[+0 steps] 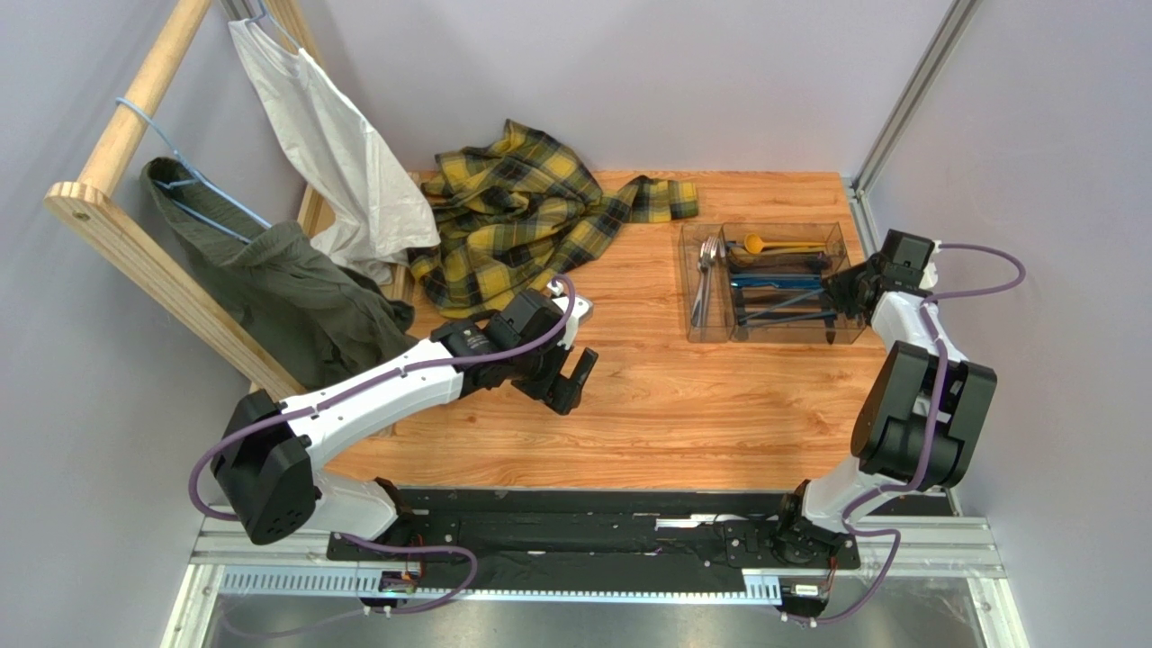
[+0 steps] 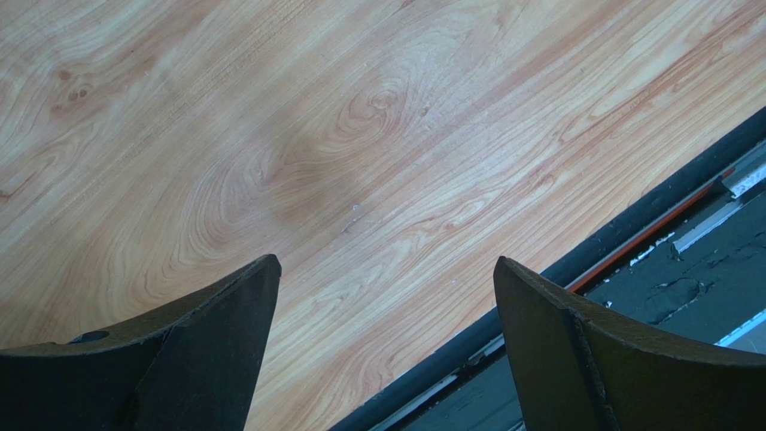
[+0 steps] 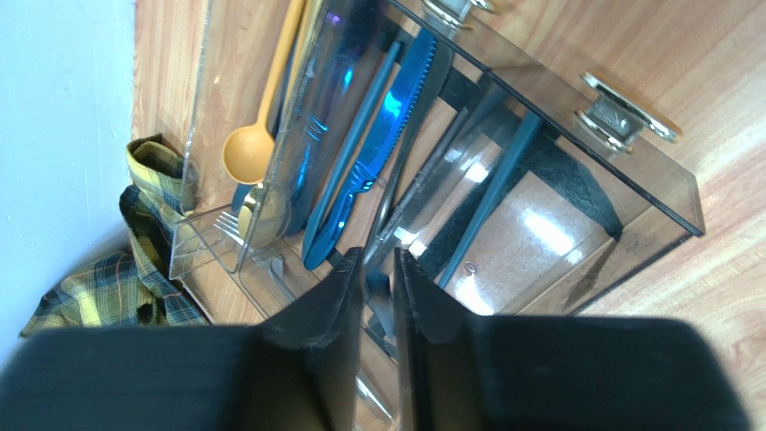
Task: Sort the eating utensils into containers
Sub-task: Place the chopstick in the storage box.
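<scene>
With the cutlery (image 3: pixel 360 171) lying in the clear tray (image 3: pixel 620 171), the right gripper (image 3: pixel 378 262) sat at its end, jaws nearly together, apparently pinching a dark grey stick (image 3: pixel 427 175) that next wanted releasing, while the left gripper (image 2: pixel 387 292) hovered wide apart over the table (image 2: pixel 270 135).

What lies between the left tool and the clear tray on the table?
Nothing. In the top external view, the stretch from the left tool to the clear tray is bare wooden tabletop. The plaid cloth lies farther back, off that line.
</scene>
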{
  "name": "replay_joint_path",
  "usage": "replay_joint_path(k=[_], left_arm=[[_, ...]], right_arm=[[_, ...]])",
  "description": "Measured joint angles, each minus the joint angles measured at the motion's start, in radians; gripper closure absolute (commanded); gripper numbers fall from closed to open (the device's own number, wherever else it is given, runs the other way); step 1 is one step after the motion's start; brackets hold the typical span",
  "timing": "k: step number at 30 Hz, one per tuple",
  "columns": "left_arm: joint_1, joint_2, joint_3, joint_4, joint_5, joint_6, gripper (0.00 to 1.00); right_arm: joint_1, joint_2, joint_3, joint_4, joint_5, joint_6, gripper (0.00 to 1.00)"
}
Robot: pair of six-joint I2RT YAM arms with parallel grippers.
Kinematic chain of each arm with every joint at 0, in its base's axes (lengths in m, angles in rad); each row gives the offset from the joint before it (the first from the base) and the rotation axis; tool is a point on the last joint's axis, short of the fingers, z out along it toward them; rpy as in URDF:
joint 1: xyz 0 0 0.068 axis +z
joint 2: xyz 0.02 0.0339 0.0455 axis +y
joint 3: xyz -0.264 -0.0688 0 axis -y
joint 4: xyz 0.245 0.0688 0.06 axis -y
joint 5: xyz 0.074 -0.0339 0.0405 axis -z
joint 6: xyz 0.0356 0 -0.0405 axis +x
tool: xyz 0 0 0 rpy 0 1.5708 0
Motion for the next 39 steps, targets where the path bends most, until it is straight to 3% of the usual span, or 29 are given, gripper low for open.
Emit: replay_joint_path(k=[7, 23, 39], left_arm=[[0.000, 0.000, -0.005, 0.000, 0.000, 0.000, 0.03], [0.000, -0.002, -0.012, -0.002, -0.002, -0.005, 0.02], [0.000, -0.255, -0.011, -0.011, 0.006, -0.014, 0.01]], right_arm=[[0.000, -0.002, -0.010, -0.007, -0.012, -0.002, 0.45], [0.016, -0.207, -0.008, -0.032, -0.126, -0.014, 0.32], [0.254, -0.512, 0.032, -0.185, -0.161, -0.126, 0.10]])
